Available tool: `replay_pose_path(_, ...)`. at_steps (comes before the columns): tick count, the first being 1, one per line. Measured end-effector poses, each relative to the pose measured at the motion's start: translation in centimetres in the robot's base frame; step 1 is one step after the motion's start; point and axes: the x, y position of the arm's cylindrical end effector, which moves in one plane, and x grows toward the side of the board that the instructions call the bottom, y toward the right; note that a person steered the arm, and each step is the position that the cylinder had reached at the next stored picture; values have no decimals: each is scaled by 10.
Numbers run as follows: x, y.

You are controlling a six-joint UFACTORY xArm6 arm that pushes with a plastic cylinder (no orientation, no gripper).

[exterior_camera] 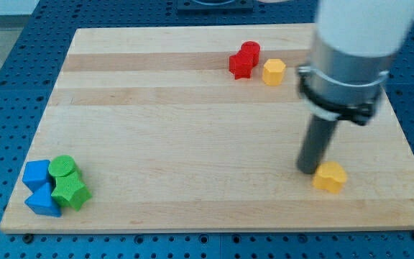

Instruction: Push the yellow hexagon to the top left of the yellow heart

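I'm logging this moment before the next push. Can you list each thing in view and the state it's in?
my tip: down on the board, just left of the yellow heart
yellow heart: lying flat near the view's bottom right
yellow hexagon: flat, beside the red blocks, near the view's top
blue blocks and green blocks: clustered at bottom left

- The surface fills most of the view.
- The yellow hexagon sits near the view's top, right of centre.
- A red cylinder and a red star touch each other just left of the hexagon.
- The yellow heart lies low on the view's right, well below the hexagon.
- My tip stands just left of the heart.
- A blue cube, a blue triangle, a green cylinder and a green star cluster at the bottom left corner.
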Motion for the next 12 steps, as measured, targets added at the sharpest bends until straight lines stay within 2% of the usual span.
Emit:
replay_pose_path(1, 0, 24)
replay_pose_path(2, -12, 24)
replay_pose_path(3, -46, 27)
replay_pose_path(5, -195, 76)
replay_pose_path(6, -264, 71)
replay_pose_path(7, -263, 15)
replay_pose_path(8, -227, -32)
replay_pose_path(10, -148, -34)
replay_pose_path(12, -211, -45)
